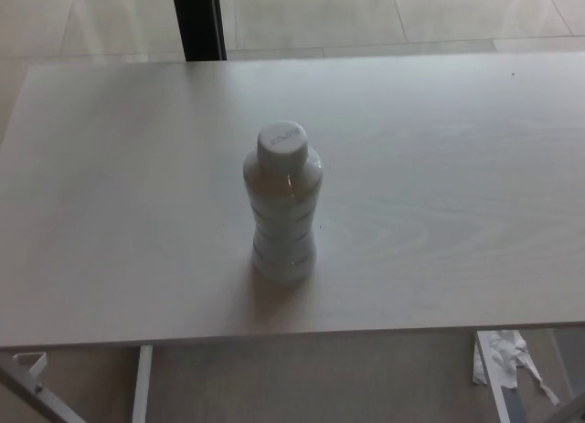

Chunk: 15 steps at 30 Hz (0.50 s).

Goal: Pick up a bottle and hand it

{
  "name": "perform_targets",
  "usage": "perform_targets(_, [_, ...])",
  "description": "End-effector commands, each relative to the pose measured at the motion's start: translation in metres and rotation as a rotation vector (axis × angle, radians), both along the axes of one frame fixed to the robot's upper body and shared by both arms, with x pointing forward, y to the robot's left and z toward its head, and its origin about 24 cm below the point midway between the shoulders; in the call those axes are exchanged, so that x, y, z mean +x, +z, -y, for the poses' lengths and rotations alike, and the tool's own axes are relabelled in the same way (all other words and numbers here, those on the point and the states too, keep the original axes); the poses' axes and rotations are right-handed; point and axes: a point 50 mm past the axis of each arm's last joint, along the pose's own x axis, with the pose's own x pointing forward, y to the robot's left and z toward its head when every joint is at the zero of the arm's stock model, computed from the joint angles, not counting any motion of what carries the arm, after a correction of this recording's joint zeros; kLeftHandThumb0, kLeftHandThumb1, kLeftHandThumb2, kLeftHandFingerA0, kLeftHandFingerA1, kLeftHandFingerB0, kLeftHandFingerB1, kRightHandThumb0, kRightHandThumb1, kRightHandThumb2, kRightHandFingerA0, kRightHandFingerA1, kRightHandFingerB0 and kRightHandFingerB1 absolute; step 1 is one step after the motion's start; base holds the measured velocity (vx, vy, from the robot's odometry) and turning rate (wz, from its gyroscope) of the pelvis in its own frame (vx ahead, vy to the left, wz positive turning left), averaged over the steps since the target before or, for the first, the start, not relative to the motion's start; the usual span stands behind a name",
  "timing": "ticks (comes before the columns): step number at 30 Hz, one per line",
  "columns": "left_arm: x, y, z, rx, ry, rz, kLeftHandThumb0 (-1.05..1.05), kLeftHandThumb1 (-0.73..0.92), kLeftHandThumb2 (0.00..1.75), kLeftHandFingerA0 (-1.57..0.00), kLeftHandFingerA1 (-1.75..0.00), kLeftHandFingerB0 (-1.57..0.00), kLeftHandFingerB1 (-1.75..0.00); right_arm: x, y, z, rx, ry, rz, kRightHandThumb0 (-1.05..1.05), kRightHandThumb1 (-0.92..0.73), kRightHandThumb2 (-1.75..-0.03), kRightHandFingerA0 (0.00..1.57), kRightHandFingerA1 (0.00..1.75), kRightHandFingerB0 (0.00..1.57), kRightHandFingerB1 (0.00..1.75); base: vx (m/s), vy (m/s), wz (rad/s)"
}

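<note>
Bottle: a pale, whitish plastic bottle (pixel 283 213) stands upright on the table, a little toward six o'clock from the table's middle and slightly to the nine o'clock side of the picture's centre line.
Bottle body: rounded shoulder, ribbed rings around the waist, wider base; a small highlight shows on the shoulder.
Contents: the wall looks cloudy and light; whether it holds liquid, and how much, cannot be told.
Cap: a white screw cap (pixel 281 140) is on the neck, seen almost from above.
Writing: there is faint raised lettering on the cap top, too blurred to read; no legible label or brand on the body.
Table: a light wood-grain tabletop (pixel 439 195) fills most of the view, its near edge running across at six o'clock.
Shadow: a soft shadow lies on the table at the bottle's base, toward six o'clock.
Floor: pale tiles (pixel 384 16) show beyond the far edge at twelve o'clock.
Dark post: a black vertical bar (pixel 197 21) stands behind the table at eleven o'clock.
Under the table: white frame legs (pixel 140 382) at seven o'clock; a crumpled white scrap (pixel 498 354) at five o'clock.
Left hand: out of the picture, so the state of its fingers cannot be told.
Right hand: likewise out of the picture; fingers unseen.
</note>
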Motion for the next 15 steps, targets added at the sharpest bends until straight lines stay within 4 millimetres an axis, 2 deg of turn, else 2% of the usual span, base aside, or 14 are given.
perform_targets(1, [0.014, 0.068, -0.022, 0.021, 0.089, 0.357, -0.67, 0.36, 0.8, -0.56, -0.76, -0.38, -0.63, 0.009, 0.043, 0.037, -0.061, -0.178, 0.323, -1.05, -0.44, -1.17, 1.57, 1.75, 0.34, 1.08, 0.0, 0.0, 0.0])
perform_targets(2, [0.017, 0.071, -0.021, 0.034, 0.087, 0.362, -0.67, 0.36, 0.8, -0.56, -0.76, -0.38, -0.63, 0.011, 0.043, 0.037, -0.061, -0.178, 0.328, -1.05, -0.44, -1.17, 1.57, 1.75, 0.34, 1.08, 0.0, 0.0, 0.0])
perform_targets(3, [0.024, 0.085, -0.023, 0.106, 0.075, 0.343, -0.67, 0.54, 0.56, -0.62, -0.72, -0.39, -0.56, 0.011, 0.042, 0.036, -0.054, -0.184, 0.331, -1.05, -0.44, -1.17, 1.57, 1.75, 0.36, 1.1, 0.0, 0.0, 0.0])
perform_targets(4, [0.032, 0.099, -0.025, 0.158, 0.057, 0.346, -0.68, 0.55, 0.56, -0.63, -0.75, -0.37, -0.6, 0.011, 0.042, 0.036, -0.05, -0.188, 0.337, -1.05, -0.44, -1.17, 1.57, 1.75, 0.38, 1.11, 0.0, 0.0, 0.0])
perform_targets(5, [0.037, 0.107, -0.025, 0.179, 0.045, 0.355, -0.69, 0.55, 0.57, -0.88, -0.81, -0.38, -0.6, 0.01, 0.041, 0.036, -0.046, -0.193, 0.336, -1.05, -0.44, -1.17, 1.57, 1.75, 0.39, 1.11, 0.0, 0.0, 0.0])
perform_targets(7, [0.047, 0.122, -0.023, 0.2, 0.026, 0.394, -0.7, 0.51, 0.56, -0.85, -0.72, -0.4, -0.62, 0.008, 0.041, 0.037, -0.034, -0.199, 0.338, -1.05, -0.45, -1.16, 1.57, 1.75, 0.39, 1.11, 0.0, 0.0, 0.0])
perform_targets(8, [0.06, 0.139, -0.02, 0.217, -0.004, 0.452, -0.73, 0.52, 0.56, -1.0, -0.86, -0.39, -0.59, 0.008, 0.042, 0.038, -0.024, -0.198, 0.35, -1.04, -0.45, -1.15, 1.57, 1.72, 0.38, 1.09, 0.0, 0.0, 0.0])
perform_targets(9, [0.064, 0.144, -0.018, 0.228, -0.016, 0.457, -0.73, 0.52, 0.56, -1.0, -0.86, -0.39, -0.59, 0.008, 0.042, 0.04, -0.024, -0.197, 0.348, -1.04, -0.45, -1.15, 1.57, 1.72, 0.38, 1.09, 0.0, 0.0, 0.0])
perform_targets(10, [0.082, 0.161, -0.012, 0.266, -0.064, 0.484, -0.82, 0.38, 0.82, -1.23, -0.94, -0.41, -0.62, 0.009, 0.043, 0.041, -0.027, -0.2, 0.344, -1.05, -0.46, -1.15, 1.57, 1.7, 0.39, 1.1, 0.0, 0.0, 0.0])
perform_targets(11, [0.092, 0.17, -0.007, 0.281, -0.098, 0.5, -0.85, 0.51, 0.57, -1.3, -0.96, -0.44, -0.59, 0.011, 0.044, 0.041, -0.034, -0.201, 0.343, -1.05, -0.46, -1.15, 1.57, 1.7, 0.39, 1.1, 0.0, 0.0, 0.0])
perform_targets(12, [0.099, 0.175, -0.002, 0.28, -0.129, 0.525, -0.92, 0.33, 0.84, -1.13, -0.8, -0.37, -0.6, 0.012, 0.044, 0.041, -0.037, -0.2, 0.342, -1.05, -0.45, -1.16, 1.57, 1.75, 0.39, 1.1, 0.0, 0.0, 0.0])
perform_targets(13, [0.102, 0.177, 0.001, 0.277, -0.138, 0.535, -0.92, 0.33, 0.84, -1.13, -0.8, -0.37, -0.6, 0.013, 0.045, 0.041, -0.038, -0.198, 0.344, -1.05, -0.45, -1.16, 1.57, 1.75, 0.39, 1.1, 0.0, 0.0, 0.0])
perform_targets(14, [0.108, 0.179, 0.005, 0.274, -0.16, 0.533, -0.93, 0.48, 0.56, -1.16, -0.77, -0.52, -0.62, 0.015, 0.045, 0.041, -0.043, -0.196, 0.344, -1.05, -0.45, -1.16, 1.57, 1.75, 0.38, 1.09, 0.0, 0.0, 0.0])
perform_targets(15, [0.117, 0.18, 0.011, 0.272, -0.193, 0.541, -0.94, 0.47, 0.55, -1.16, -0.69, -0.56, -0.61, 0.016, 0.046, 0.04, -0.05, -0.193, 0.344, -1.05, -0.44, -1.17, 1.57, 1.75, 0.37, 1.09, 0.0, 0.0, 0.0])
